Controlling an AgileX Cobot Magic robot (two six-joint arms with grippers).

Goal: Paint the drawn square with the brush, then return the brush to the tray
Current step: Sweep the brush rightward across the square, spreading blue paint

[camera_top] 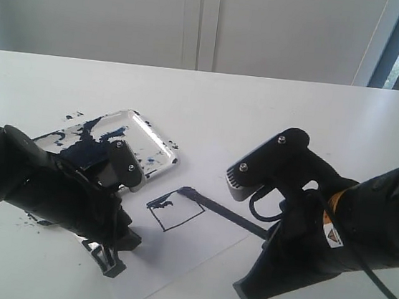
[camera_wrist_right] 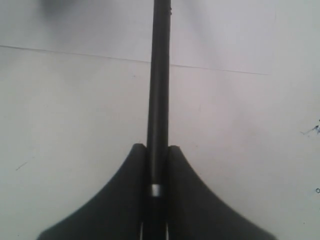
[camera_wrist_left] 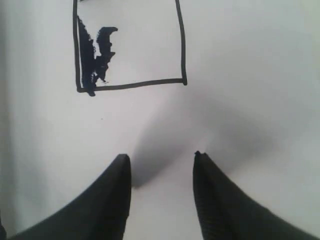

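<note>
The drawn square is outlined in black on a white sheet, with a small dark paint patch in its left corner. The thin black brush reaches from my right gripper to the square's top corner, where its tip touches the paper. My right gripper is shut on the brush's handle. The left gripper is open, its fingertips pressing down on the sheet just below the square. The white tray, smeared with dark paint, lies behind the left arm.
Dark paint splatters mark the white table around the tray. The sheet's edge crosses the right wrist view. A white wall and a window frame stand behind the table.
</note>
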